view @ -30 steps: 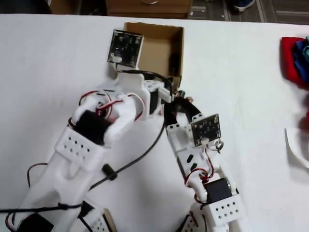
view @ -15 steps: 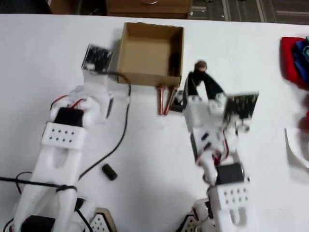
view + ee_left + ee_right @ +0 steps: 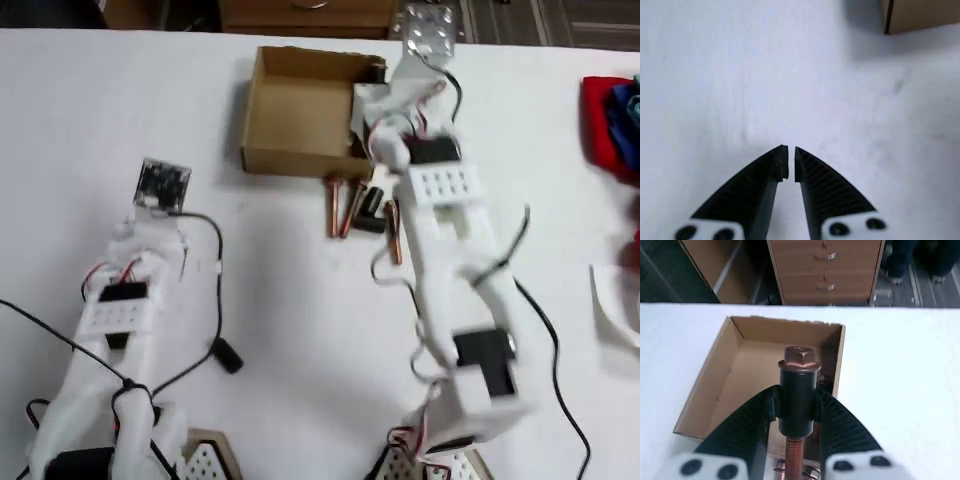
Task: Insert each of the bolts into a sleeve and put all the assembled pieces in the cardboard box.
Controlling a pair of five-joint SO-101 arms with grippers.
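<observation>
On the white table (image 3: 520,130) the cardboard box (image 3: 295,160) stands at the far side. The right gripper (image 3: 796,401) has moved from beside the box to above its right part, and it grips a black sleeve (image 3: 797,407) with a bolt (image 3: 799,359) through it. The left gripper (image 3: 789,162), closed and holding nothing, has drawn back to the near left. Loose bolts (image 3: 335,207) lie just near of the box

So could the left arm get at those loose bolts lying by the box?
Probably yes. Bare table lies between the left arm and the bolts, and its jaws are shut on nothing. The right arm, holding a sleeved bolt, stretches just beside them, though, so it might crowd the reach.
</observation>
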